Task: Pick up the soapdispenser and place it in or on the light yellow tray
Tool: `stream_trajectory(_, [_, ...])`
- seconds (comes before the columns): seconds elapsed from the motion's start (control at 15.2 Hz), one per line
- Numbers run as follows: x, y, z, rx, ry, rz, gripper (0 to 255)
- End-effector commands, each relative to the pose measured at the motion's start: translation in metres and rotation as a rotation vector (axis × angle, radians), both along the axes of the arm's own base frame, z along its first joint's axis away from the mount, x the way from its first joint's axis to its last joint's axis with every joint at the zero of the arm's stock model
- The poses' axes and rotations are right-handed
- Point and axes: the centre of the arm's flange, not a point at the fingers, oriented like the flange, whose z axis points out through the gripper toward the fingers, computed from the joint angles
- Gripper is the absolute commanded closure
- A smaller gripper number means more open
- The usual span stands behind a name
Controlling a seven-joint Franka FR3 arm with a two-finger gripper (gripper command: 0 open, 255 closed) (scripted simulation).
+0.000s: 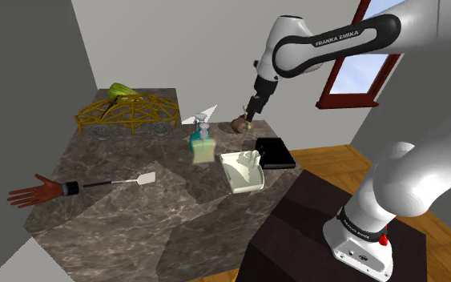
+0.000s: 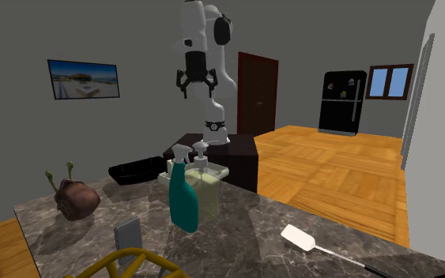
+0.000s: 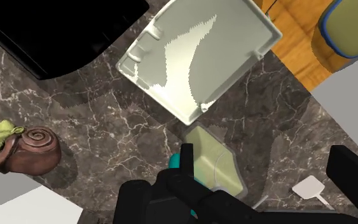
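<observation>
The soap dispenser (image 1: 205,151) is a pale green, boxy bottle with a pump, standing on the dark marble table (image 1: 119,224) right beside a teal spray bottle (image 1: 197,136). The light yellow tray (image 1: 243,171) lies just to the shoulder view's right of them. My gripper (image 1: 251,114) hangs high above the table's far side, open and holding nothing. In the second exterior view the gripper (image 2: 196,80) is well above the dispenser (image 2: 204,188) and tray (image 2: 216,170). The wrist view looks down on the tray (image 3: 199,57) and dispenser (image 3: 214,164), with my gripper (image 3: 266,159) spread wide.
A black tray (image 1: 275,152) lies beyond the yellow one, and a brown snail-shaped pot (image 1: 239,125) stands well off to one side of the gripper. A white spatula (image 1: 123,183), a red hand model (image 1: 35,192) and a gold wire car (image 1: 127,116) occupy the shoulder view's left.
</observation>
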Motion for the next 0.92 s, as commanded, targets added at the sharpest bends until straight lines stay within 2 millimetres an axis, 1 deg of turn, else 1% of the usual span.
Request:
stream_trajectory(0.0, [0.019, -0.005, -0.021, 0.005, -0.004, 0.032, 0])
stream_trajectory(0.46, [0.080, -0.015, -0.091, 0.027, -0.011, 0.139, 0])
stream_trajectory(0.86, [0.134, -0.017, -0.150, 0.045, -0.017, 0.230, 0])
